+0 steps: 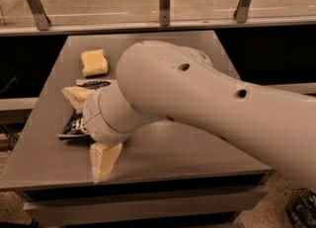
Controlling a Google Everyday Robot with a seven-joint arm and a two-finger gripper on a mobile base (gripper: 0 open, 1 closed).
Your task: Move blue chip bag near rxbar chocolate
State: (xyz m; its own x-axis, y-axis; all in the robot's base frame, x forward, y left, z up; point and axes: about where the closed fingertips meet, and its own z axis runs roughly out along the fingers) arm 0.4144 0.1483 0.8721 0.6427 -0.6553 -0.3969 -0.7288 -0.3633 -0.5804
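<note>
On the left half of the worktop [44, 158], under the arm's wrist, the claw [82, 132] is standing with its two pale fingers [104, 159] spread well apart and gripping nothing. The blue chip bag [73, 122] is lying flat between them, mostly covered by the arm. A pale yellow sponge [94, 62] is sitting just beyond the bag, toward the far left corner. The rxbar chocolate is not showing — we are guessing the arm is hiding it.

We are judging the risks this way: the near finger is resting close to the worktop's front edge, so a closing pinch may catch only a crinkly corner and let the bag slip out. With the bar out of sight, a carry may also knock it or the sponge.

White marks are showing on the bag, but we are not managing to read any lettering.
</note>
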